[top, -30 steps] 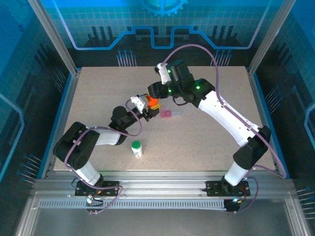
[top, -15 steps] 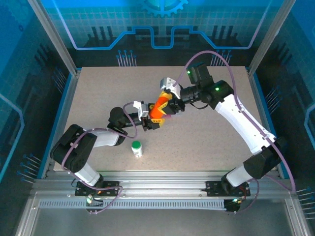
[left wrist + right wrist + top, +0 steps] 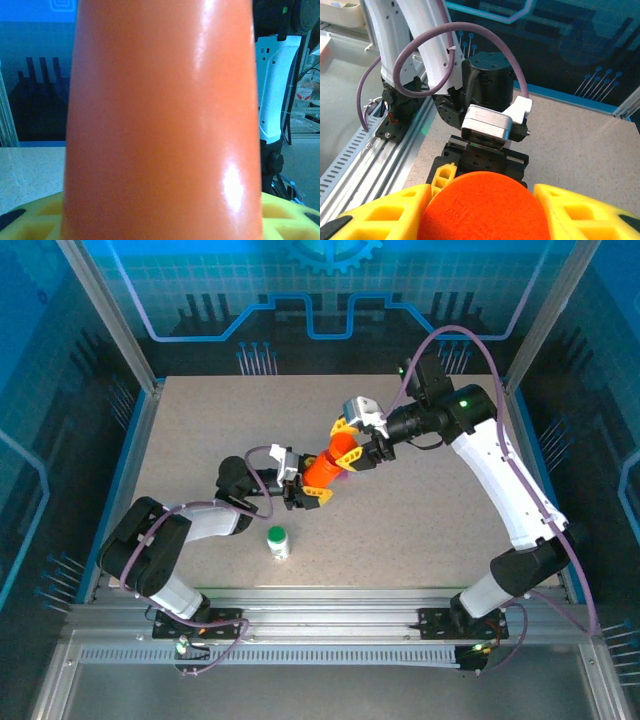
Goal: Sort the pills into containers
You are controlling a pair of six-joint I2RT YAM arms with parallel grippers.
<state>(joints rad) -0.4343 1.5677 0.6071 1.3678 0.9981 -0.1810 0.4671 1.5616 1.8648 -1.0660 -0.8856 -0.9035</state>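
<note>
Left fingers (image 3: 35, 222) and right fingers (image 3: 580, 212) both clamp the orange bottle (image 3: 325, 468); steady left, twist right, probably uncapping.

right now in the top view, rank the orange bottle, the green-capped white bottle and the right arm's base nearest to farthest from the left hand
1. orange bottle, gripped in the left hand itself
2. green-capped white bottle, close by, toward the near edge
3. right arm's base, far off at the near right corner
</note>
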